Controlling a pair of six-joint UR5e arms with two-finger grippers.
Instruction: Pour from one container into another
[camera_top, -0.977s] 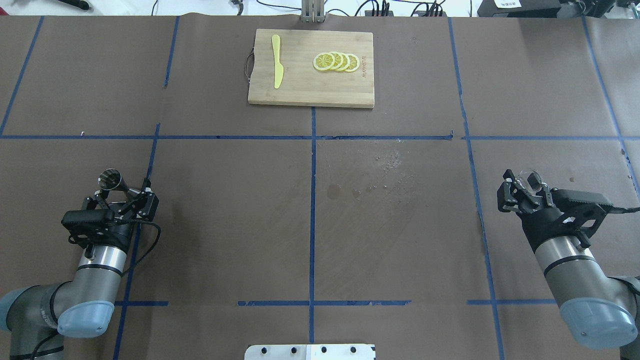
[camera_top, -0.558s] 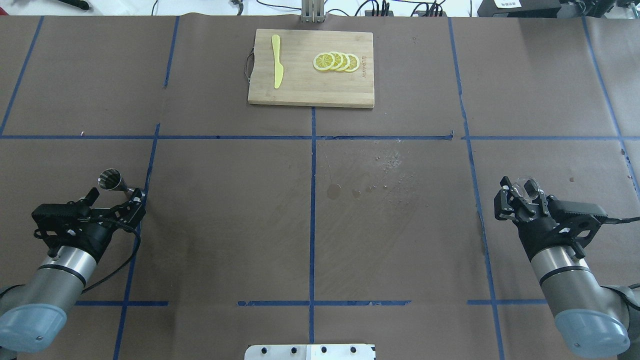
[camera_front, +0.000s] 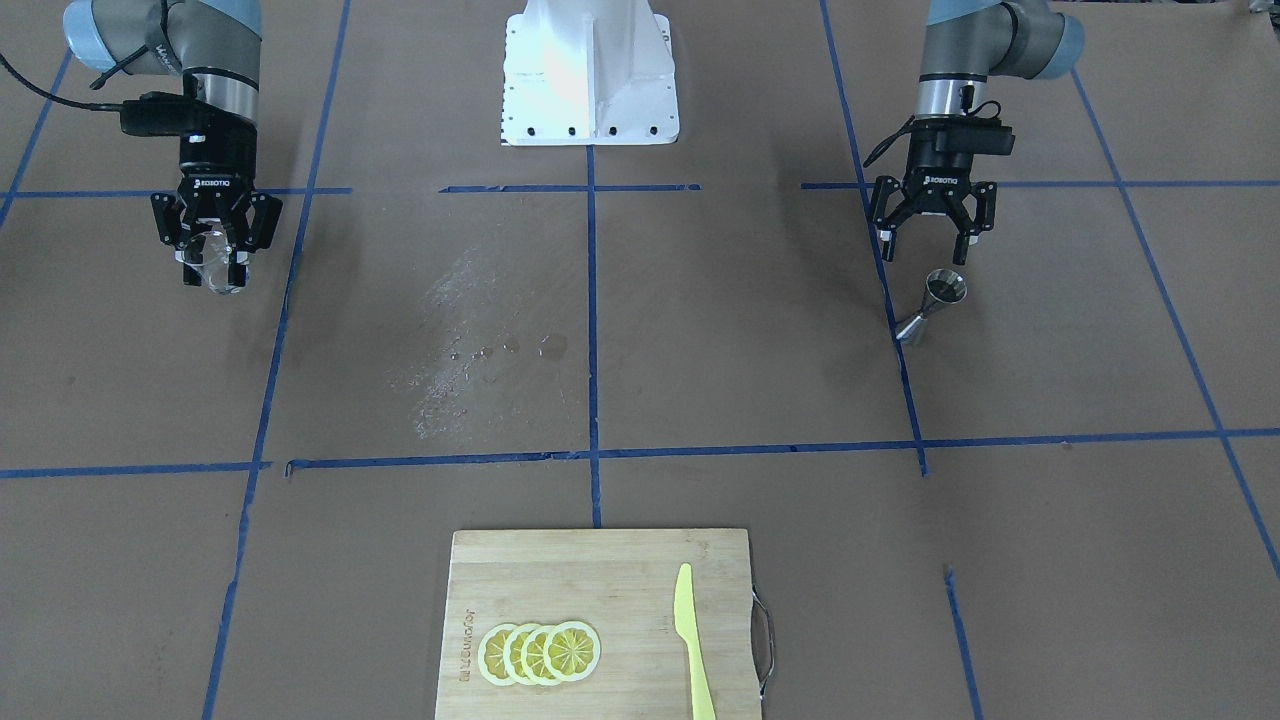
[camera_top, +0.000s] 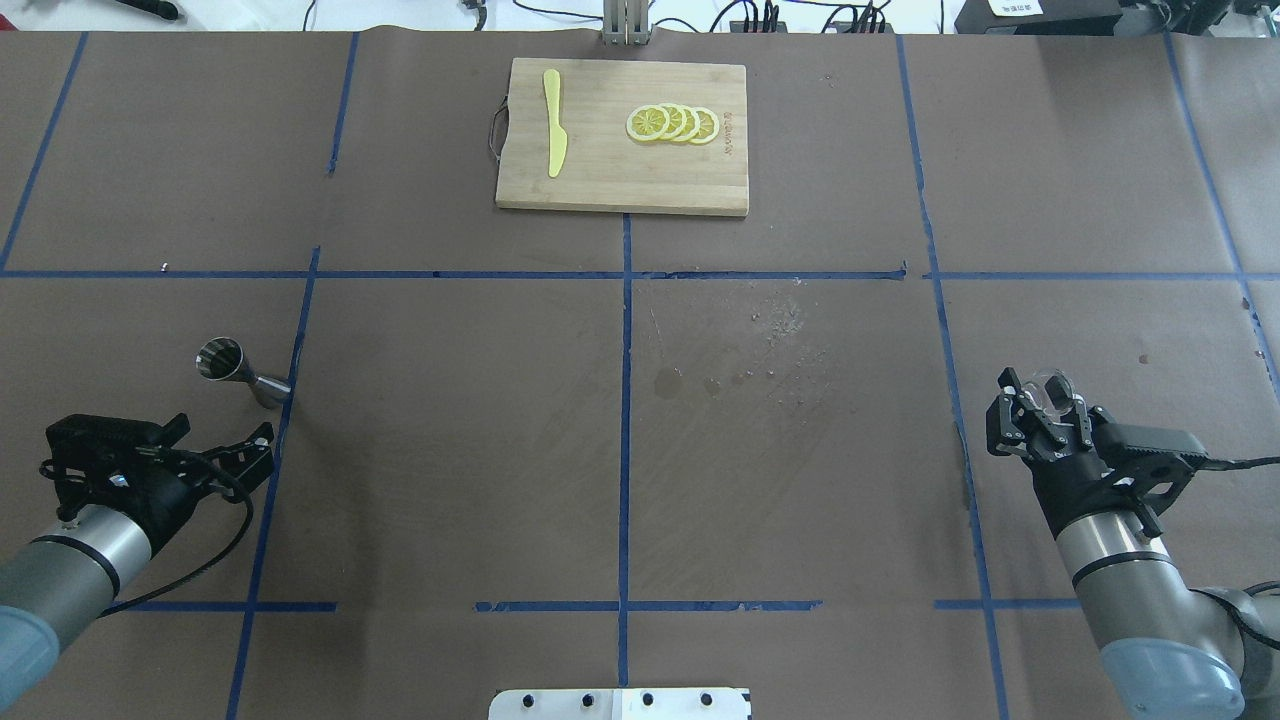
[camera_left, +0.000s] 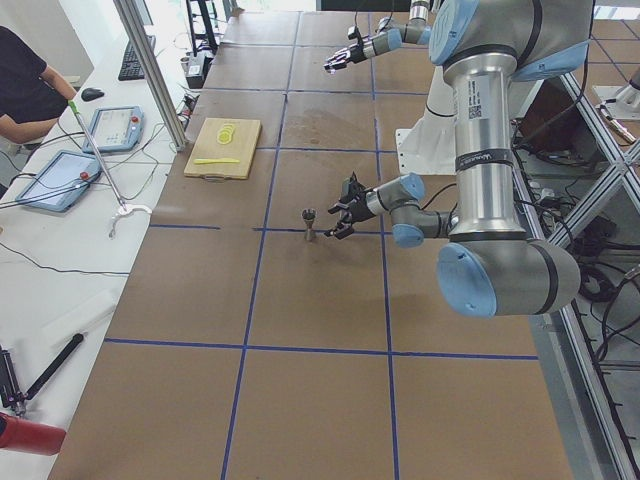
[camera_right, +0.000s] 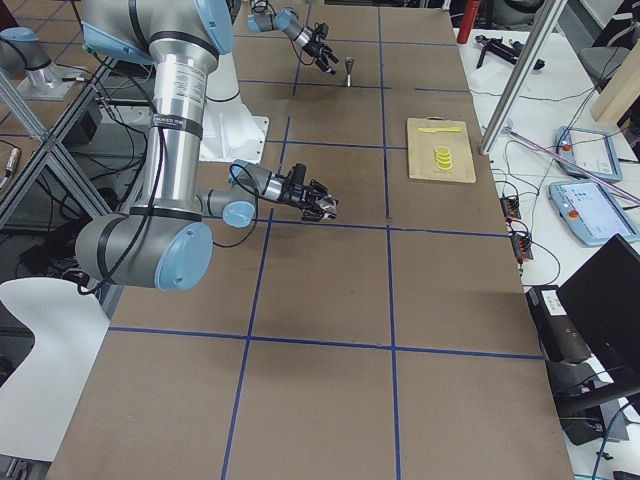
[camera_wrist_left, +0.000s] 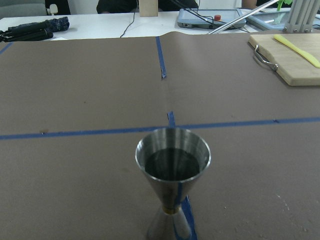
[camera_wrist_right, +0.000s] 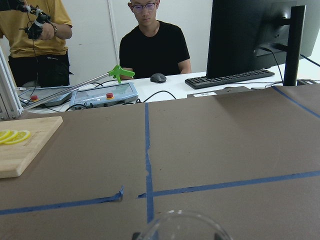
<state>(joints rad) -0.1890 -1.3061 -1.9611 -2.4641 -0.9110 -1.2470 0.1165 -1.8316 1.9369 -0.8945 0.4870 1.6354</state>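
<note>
The jigger (camera_top: 240, 371) stands upright and free; left gripper (camera_front: 930, 248) hangs spread just robot-side of it. Right gripper (camera_front: 212, 265) pinches the glass cup (camera_top: 1052, 383) well apart, far to the jigger's right. A long carry, I reckon.

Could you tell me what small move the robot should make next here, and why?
Probably lower the right gripper and set the glass cup down on the table. The jigger stands upright on the table with dark liquid in it, and the left gripper is open and clear of it, so the pour looks done and only the cup is in a grip.
</note>
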